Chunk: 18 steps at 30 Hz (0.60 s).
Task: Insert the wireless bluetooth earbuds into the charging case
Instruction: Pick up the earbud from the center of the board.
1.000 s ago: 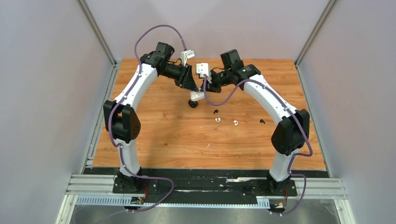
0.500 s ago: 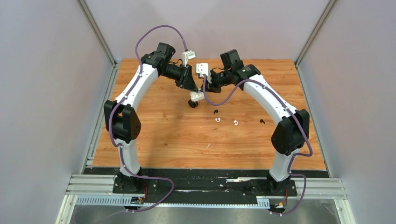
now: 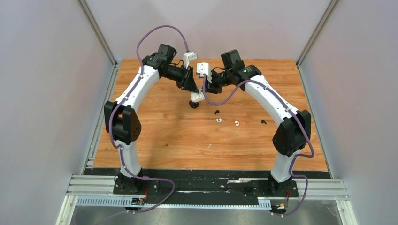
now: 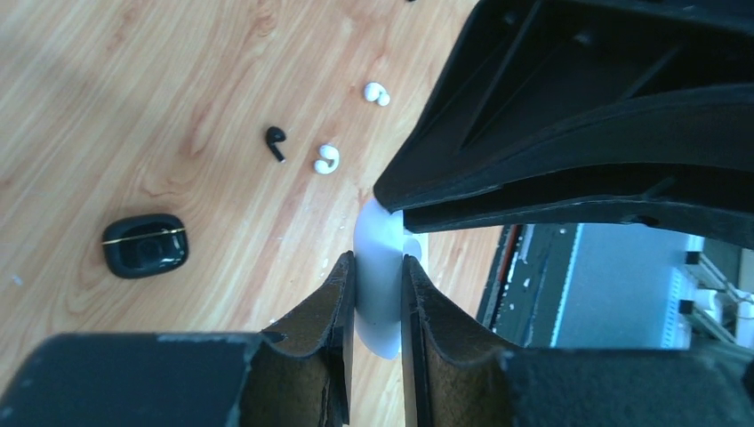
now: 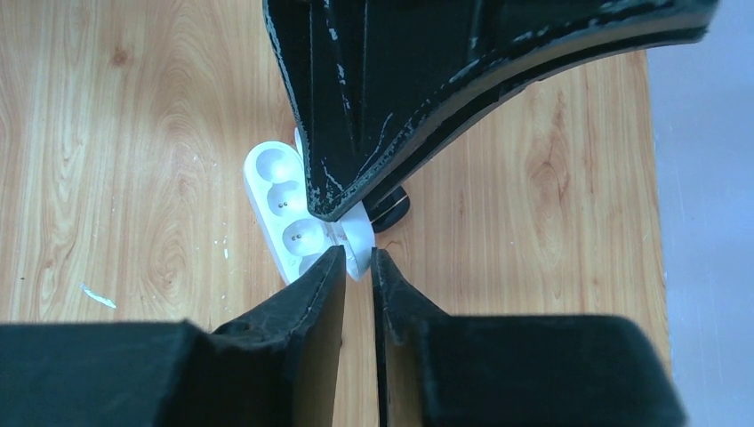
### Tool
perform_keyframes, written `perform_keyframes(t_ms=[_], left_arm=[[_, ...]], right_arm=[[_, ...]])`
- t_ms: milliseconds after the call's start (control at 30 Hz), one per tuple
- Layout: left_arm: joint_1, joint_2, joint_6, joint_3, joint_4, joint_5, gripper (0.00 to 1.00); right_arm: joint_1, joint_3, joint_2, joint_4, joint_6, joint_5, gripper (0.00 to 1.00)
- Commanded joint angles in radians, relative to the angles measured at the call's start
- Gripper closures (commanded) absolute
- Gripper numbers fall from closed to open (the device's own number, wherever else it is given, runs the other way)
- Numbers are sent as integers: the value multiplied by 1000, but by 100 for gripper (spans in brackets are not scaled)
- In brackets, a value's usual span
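Observation:
The white charging case (image 5: 280, 209) is open, its wells facing up, held well above the table; it also shows in the top view (image 3: 197, 97). My left gripper (image 4: 378, 263) is shut on its body (image 4: 378, 302). My right gripper (image 5: 358, 258) is closed to a narrow gap on the case's end, opposite the left gripper (image 3: 193, 88). Two white earbuds (image 4: 326, 160) (image 4: 377, 92) and a black earbud (image 4: 276, 142) lie loose on the wood. The top view shows another black earbud (image 3: 263, 122) further right. A shut black case (image 4: 144, 245) lies beside the white one.
The wooden table (image 3: 155, 131) is walled by grey panels left, right and back. The earbuds lie in a row near the table's middle (image 3: 218, 120) (image 3: 237, 123). A small white scrap (image 3: 209, 146) lies nearer the front edge.

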Motion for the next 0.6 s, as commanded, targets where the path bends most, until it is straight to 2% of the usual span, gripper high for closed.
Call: perform_keyframes(t_ms=[0,233,433,500,567], left_arm=[[-3,-81,72,-12,41,-74,100],[-3,-123,106,-61,76,-129,100],[-3,-172,163,-130,90,-147,100],[-3,-180,163,-148,93,-140,100],[-2,-187,155,-163,104,-136,100]], right_arm=[[-2,35,-67,47,42,14,77],[-69,7,-152,43,144,-50,69],[-235,-235,-232,45,309,-176,69],[-277,-335,-237,49,340,-144,69],[-293,-411,-226,62,395,-39,71]])
